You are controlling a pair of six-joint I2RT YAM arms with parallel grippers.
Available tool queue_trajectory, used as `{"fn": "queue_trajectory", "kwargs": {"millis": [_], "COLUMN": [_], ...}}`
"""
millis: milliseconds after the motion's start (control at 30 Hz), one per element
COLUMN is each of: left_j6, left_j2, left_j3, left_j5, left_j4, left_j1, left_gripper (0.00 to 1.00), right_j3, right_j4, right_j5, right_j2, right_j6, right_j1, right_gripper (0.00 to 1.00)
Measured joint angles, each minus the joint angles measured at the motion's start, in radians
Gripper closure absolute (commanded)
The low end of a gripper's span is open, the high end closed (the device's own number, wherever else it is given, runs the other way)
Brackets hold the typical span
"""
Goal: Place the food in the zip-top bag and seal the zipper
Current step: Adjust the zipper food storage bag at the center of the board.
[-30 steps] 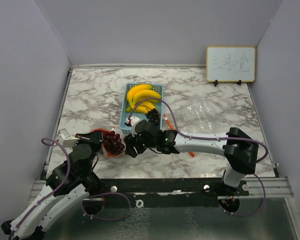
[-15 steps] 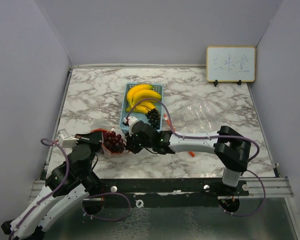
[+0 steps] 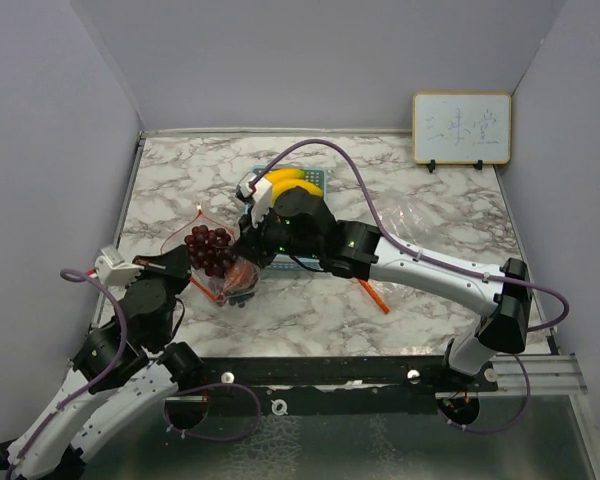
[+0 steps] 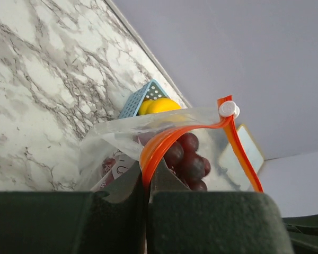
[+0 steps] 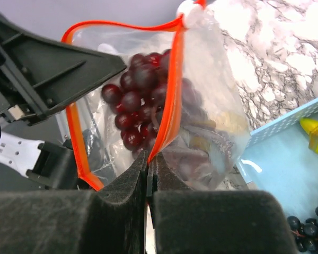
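**A:** Jaw state?
**B:** I see the left gripper (image 4: 147, 193) clenched on the zip-top bag's (image 5: 214, 124) orange zipper strip (image 4: 164, 140). The right gripper (image 5: 148, 174) is clamped on the opposite lip. The bag is held between them, mouth open, toward the table's near-left corner.
**A:** Food?
**B:** Red grape cluster (image 5: 140, 103) is inside the bag. Bananas (image 3: 285, 180) and dark grape cluster (image 5: 310, 227) are in the blue mesh basket (image 5: 278, 127), mid-table toward the far edge.
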Motion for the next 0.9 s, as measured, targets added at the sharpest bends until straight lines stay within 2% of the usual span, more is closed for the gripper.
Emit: {"fn": "queue_trajectory", "kwargs": {"millis": [167, 367, 400, 467, 500, 600, 767, 900], "left_j6": [0.073, 0.090, 0.089, 0.086, 0.084, 0.067, -0.002, -0.063], "left_j2": [0.137, 0.214, 0.208, 0.190, 0.176, 0.138, 0.034, -0.072], "left_j3": [0.056, -0.020, -0.043, -0.078, -0.090, -0.106, -0.188, -0.273], "left_j5": [0.018, 0.096, 0.106, 0.122, 0.128, 0.135, 0.142, 0.153], "left_j4": [0.014, 0.018, 0.017, 0.016, 0.015, 0.005, -0.009, -0.035], "left_j1": [0.000, 0.000, 0.000, 0.000, 0.000, 0.000, 0.000, 0.000], "left_gripper": [1.00, 1.00, 1.00, 1.00, 1.00, 1.00, 1.00, 1.00], "right_j3": [0.007, 0.018, 0.018, 0.018, 0.018, 0.008, -0.060, -0.080], "right_j4": [-0.046, -0.155, -0.165, -0.177, -0.183, -0.191, -0.192, -0.187], "right_j5": [-0.037, -0.060, -0.060, -0.042, -0.004, 0.099, 0.202, 0.224], "right_j2": [0.003, 0.027, 0.027, 0.026, 0.026, 0.020, -0.024, -0.046], "right_j6": [-0.026, -0.048, -0.050, -0.054, -0.048, -0.044, -0.019, -0.007], "right_j1": [0.000, 0.000, 0.000, 0.000, 0.000, -0.005, -0.043, -0.137], "right_gripper": [0.98, 0.95, 0.88, 0.57, 0.49, 0.39, 0.36, 0.30]}}
